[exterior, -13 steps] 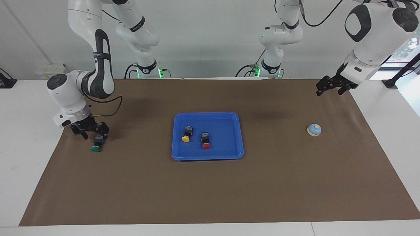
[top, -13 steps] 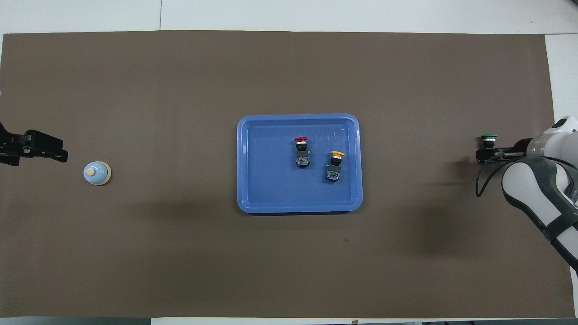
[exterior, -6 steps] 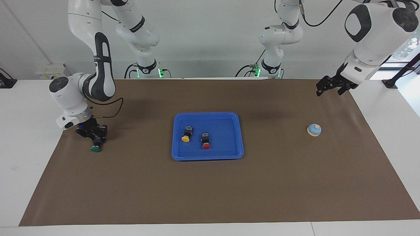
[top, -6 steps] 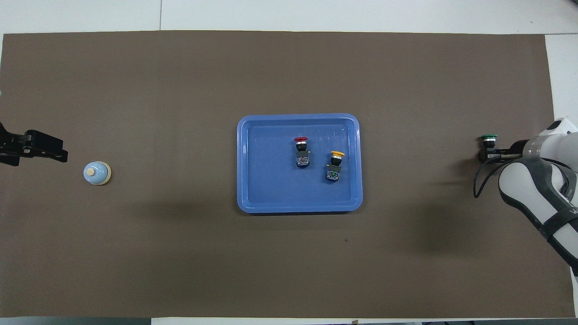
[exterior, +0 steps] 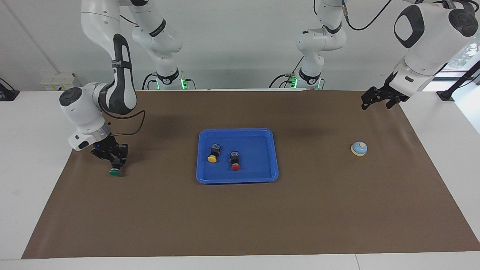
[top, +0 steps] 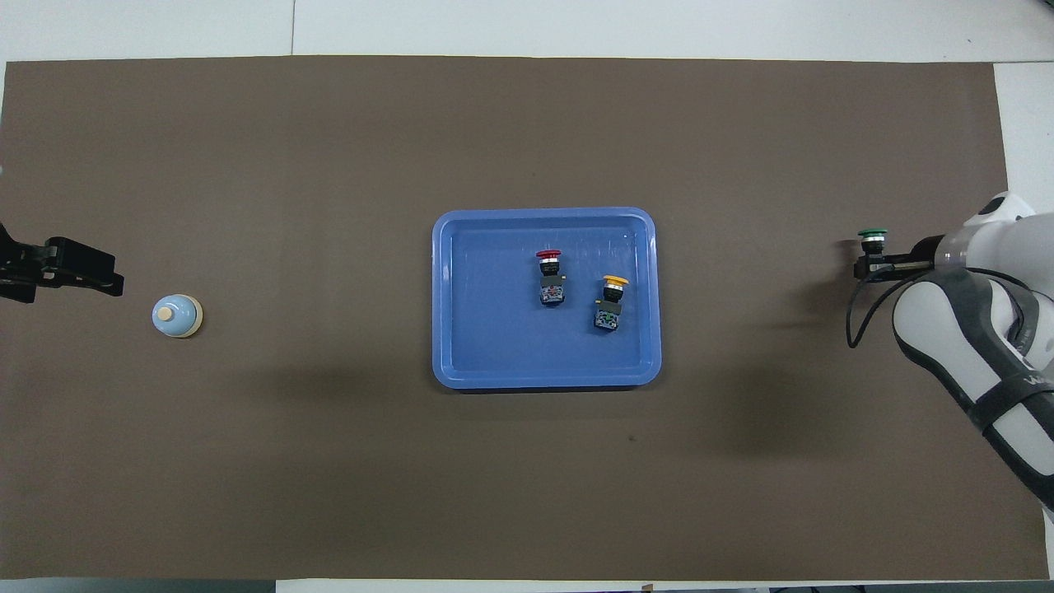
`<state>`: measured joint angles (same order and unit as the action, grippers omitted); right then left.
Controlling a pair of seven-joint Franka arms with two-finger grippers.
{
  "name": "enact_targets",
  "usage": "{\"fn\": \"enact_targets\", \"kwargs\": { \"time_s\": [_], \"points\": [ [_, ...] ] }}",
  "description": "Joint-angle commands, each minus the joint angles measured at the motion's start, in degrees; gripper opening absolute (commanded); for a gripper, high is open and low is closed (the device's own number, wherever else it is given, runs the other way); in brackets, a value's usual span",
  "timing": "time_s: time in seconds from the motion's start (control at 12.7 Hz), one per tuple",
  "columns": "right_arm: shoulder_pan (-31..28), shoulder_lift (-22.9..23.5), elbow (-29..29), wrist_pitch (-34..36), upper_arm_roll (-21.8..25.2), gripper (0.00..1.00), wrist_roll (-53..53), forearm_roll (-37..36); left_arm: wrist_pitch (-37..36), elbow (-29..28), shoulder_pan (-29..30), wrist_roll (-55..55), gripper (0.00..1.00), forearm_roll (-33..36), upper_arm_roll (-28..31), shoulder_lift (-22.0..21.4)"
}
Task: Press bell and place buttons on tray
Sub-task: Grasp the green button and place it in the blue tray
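Note:
My right gripper (exterior: 116, 163) (top: 871, 262) is shut on the green button (exterior: 115, 171) (top: 872, 239), holding it by its black body just above the brown mat at the right arm's end of the table. The blue tray (exterior: 262, 176) (top: 461, 362) lies at the table's middle with the yellow button (exterior: 212, 155) (top: 612, 298) and the red button (exterior: 235, 162) (top: 549, 273) inside it. The light-blue bell (exterior: 359, 148) (top: 177, 316) stands on the mat at the left arm's end. My left gripper (exterior: 377, 100) (top: 86, 278) waits open in the air beside the bell.
A brown mat (exterior: 240, 210) (top: 329, 461) covers the table, with white tabletop showing around its edges. Both arm bases (exterior: 168, 78) stand at the robots' edge.
The right gripper closed on the green button and has carried it a short way toward the tray. The left arm has not moved.

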<state>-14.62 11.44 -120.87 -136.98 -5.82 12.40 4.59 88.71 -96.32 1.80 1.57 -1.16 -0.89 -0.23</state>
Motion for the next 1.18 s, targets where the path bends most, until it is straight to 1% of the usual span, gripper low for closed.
{"fn": "enact_targets", "kwargs": {
  "time_s": [0.0,0.08,0.16,0.24,0.39,0.47,0.63,0.71,0.79,0.95,1.1],
  "points": [
    [9.0,-0.5,8.6,11.2,0.0,0.0,-12.9,-0.7,-1.1,0.3,-0.2,-0.4,1.0,-0.3,0.4,-0.6],
    [13.0,0.0,12.0,14.3,0.0,0.0,-19.3,-2.3,-1.1,0.3,-0.2,-0.4,1.0,-0.3,0.4,-0.6],
    [18.5,0.9,15.1,17.2,0.0,0.0,-26.3,-4.1,-1.0,0.3,-0.2,-0.4,1.0,-0.3,0.4,-0.6],
    [23.5,1.4,17.1,18.5,0.0,0.0,-32.3,-4.9,-1.0,0.3,-0.2,-0.4,1.0,-0.3,0.4,-0.6],
    [32.2,2.0,18.6,18.7,-0.1,0.0,-42.1,-4.8,-1.1,0.3,-0.2,-0.4,1.0,-0.3,0.4,-0.6],
    [36.0,4.8,22.2,19.0,0.0,0.0,-46.0,-4.8,-1.1,0.3,-0.2,-0.4,1.0,-0.3,0.4,-0.6],
    [42.1,13.4,33.5,22.5,0.2,0.0,-52.9,-5.0,-1.1,0.3,-0.2,-0.4,1.0,-0.3,0.4,-0.6],
    [44.2,16.0,36.3,22.4,0.3,0.0,-54.9,-5.3,-1.1,0.3,-0.2,-0.4,1.0,-0.3,0.4,-0.6],
    [45.4,16.8,36.2,21.3,0.3,0.0,-56.9,-5.6,-1.0,0.3,-0.2,-0.4,1.0,-0.3,0.4,-0.6],
    [47.1,18.5,34.7,16.6,0.3,0.0,-59.6,-7.5,-1.0,0.3,-0.2,-0.4,1.0,-0.3,0.4,-0.6],
    [47.5,18.0,29.6,12.4,0.3,0.0,-59.8,-7.5,-1.1,0.3,-0.2,-0.4,1.0,-0.3,0.4,-0.6]
  ]
}}
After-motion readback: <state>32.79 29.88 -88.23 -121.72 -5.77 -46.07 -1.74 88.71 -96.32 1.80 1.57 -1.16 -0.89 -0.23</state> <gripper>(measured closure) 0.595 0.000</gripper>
